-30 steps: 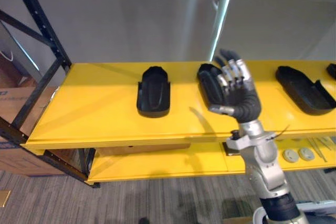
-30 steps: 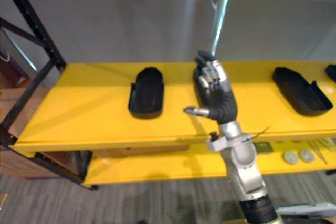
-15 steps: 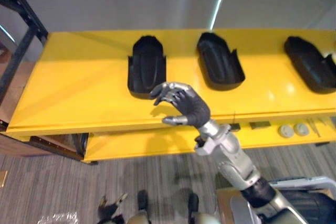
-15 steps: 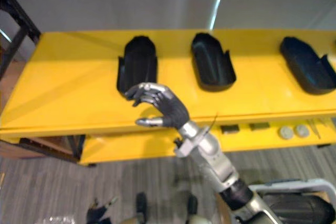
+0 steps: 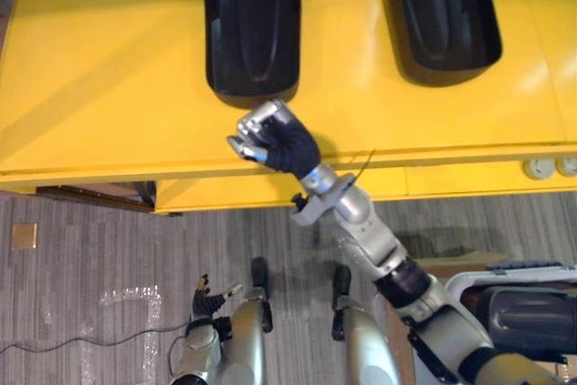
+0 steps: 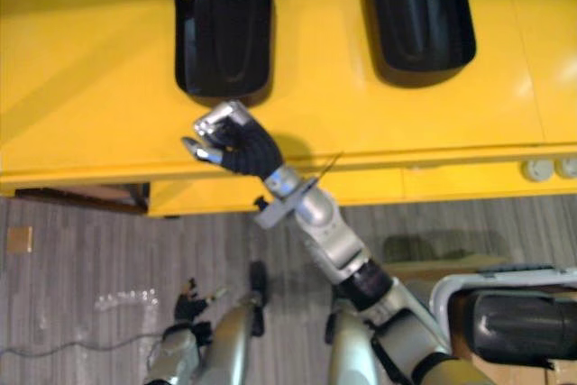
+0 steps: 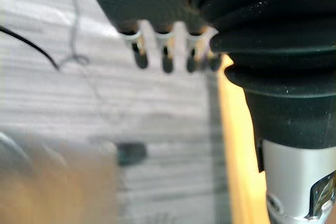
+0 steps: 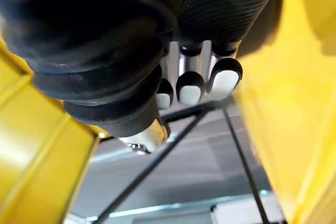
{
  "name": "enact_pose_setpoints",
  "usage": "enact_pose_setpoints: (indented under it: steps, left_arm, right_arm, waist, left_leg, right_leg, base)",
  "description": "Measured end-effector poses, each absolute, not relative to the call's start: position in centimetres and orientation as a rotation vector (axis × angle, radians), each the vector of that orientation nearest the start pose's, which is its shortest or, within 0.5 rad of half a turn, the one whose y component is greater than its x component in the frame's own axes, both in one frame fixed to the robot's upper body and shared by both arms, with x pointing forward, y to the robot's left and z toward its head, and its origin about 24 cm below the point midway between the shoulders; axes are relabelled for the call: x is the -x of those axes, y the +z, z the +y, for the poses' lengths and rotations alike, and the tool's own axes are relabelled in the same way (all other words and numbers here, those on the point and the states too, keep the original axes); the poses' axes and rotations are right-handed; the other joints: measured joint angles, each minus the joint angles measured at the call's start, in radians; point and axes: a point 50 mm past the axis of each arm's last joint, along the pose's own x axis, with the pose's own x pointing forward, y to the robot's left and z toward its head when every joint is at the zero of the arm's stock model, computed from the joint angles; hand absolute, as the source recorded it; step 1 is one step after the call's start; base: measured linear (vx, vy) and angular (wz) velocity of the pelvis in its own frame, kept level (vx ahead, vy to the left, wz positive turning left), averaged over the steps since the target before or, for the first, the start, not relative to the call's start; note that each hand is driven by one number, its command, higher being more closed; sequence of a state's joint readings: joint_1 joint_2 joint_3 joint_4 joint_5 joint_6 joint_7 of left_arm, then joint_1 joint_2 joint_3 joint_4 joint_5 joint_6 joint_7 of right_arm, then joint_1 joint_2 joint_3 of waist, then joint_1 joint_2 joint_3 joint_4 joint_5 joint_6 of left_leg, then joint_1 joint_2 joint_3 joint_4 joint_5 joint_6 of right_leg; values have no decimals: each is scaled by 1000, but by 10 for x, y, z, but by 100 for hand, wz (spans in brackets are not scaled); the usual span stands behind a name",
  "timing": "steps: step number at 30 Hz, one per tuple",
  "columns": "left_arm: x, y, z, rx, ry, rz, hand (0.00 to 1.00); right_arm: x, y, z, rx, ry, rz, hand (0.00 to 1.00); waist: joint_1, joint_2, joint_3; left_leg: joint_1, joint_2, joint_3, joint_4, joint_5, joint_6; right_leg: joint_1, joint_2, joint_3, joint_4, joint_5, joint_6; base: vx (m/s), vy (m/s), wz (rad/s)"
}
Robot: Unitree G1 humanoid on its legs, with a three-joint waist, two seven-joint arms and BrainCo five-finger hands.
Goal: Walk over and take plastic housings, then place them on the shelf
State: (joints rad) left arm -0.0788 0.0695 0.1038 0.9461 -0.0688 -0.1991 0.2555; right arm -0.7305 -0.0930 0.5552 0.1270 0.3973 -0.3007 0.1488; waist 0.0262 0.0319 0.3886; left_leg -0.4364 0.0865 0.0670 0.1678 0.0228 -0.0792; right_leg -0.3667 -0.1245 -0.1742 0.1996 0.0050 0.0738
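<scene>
Two black plastic housings lie on the yellow shelf (image 5: pixel 108 87), one on the left (image 5: pixel 252 24) and one further right (image 5: pixel 442 11), both hollow side up. My right hand (image 5: pixel 270 140) hovers over the shelf's front edge, just in front of the left housing and clear of it. Its fingers (image 8: pixel 191 86) are curled into a fist with nothing in it. My left hand (image 5: pixel 209 298) hangs low over the floor, far from the shelf, with straight fingers (image 7: pixel 164 51) and nothing in it.
A lower yellow shelf (image 5: pixel 451 182) juts out under the top one, with small round white parts (image 5: pixel 550 167) at its right end. Black rack struts (image 8: pixel 157 161) run below. The floor is grey carpet (image 5: pixel 90 259) with a small tan square (image 5: pixel 25 236) on it.
The camera has tipped down and closer to the shelf. My right hand came off the middle housing, drew back to the front edge and curled from open into a fist.
</scene>
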Motion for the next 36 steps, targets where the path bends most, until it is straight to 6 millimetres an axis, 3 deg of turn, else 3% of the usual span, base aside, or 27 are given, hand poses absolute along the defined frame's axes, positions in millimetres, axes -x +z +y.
enact_pose_setpoints:
  steps: [3,12,26,36]
  left_arm:
    - [-187,-116,201,-56,386,673,0]
    - [-185,-117,200,-44,389,684,0]
    - [-190,-115,199,-20,396,668,0]
    - [-191,-112,200,-19,396,651,0]
  right_arm:
    - [-285,215,17,-72,918,-721,100]
    - [-295,210,37,1,915,-673,100]
    - [-324,224,28,76,647,-697,100]
    - [-338,237,20,59,554,-694,100]
  waist:
    - [20,1,0]
    - [22,5,2]
    - [32,42,19]
    - [48,44,20]
  left_leg:
    - [0,-3,-13,-55,42,-2]
    - [22,-6,-28,-95,60,-6]
    - [52,-3,-58,-213,137,-14]
    - [46,3,-59,-246,163,-20]
  right_leg:
    - [-16,-1,-21,2,-5,-7]
    - [-9,1,-21,3,-10,-15]
    - [-21,2,-60,28,-30,-14]
    - [-53,0,-70,61,-37,-15]
  base:
    - [45,-23,20]
    - [32,-4,4]
    - [-16,-10,8]
    - [-21,-15,3]
